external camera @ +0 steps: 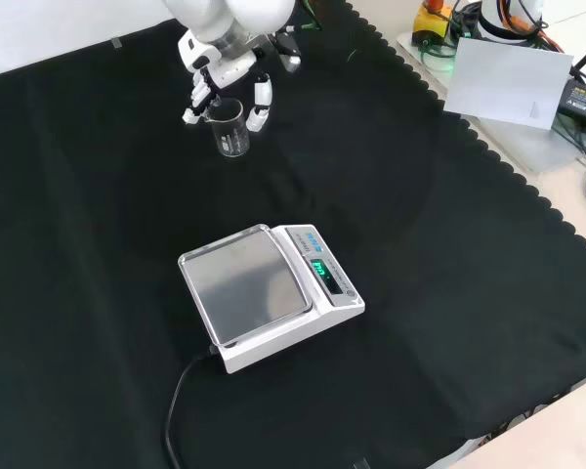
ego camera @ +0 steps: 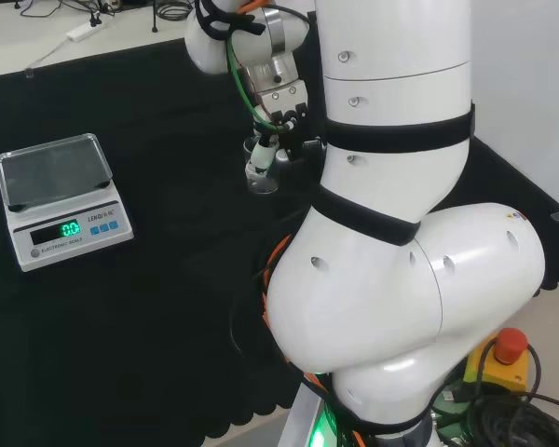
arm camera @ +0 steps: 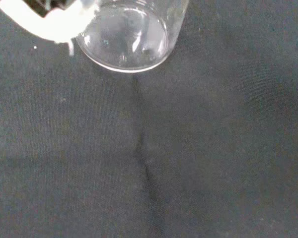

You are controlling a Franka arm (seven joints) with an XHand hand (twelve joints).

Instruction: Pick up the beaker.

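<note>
Beaker (external camera: 230, 128), a small clear glass cylinder, stood upright on the black cloth of the counter (external camera: 449, 293), its long axis vertical and its open mouth pointing up. In the front view it sat at about eleven o'clock from the white digital scale with a steel pan (external camera: 269, 293), well apart from it; in the head view the beaker (ego camera: 262, 173) lay at about three o'clock from the scale (ego camera: 61, 199).

The black and white hand (external camera: 225, 73) reached down from the top of the front view, palm above the rim. Its white-tipped fingers (external camera: 261, 104) hung on either side of the glass, curled in close beside the wall; I could not tell whether they touched it. In the wrist view the round base of the beaker (arm camera: 124, 37) rested on the cloth, with a blurred white finger (arm camera: 44, 22) just beside it.
</note>
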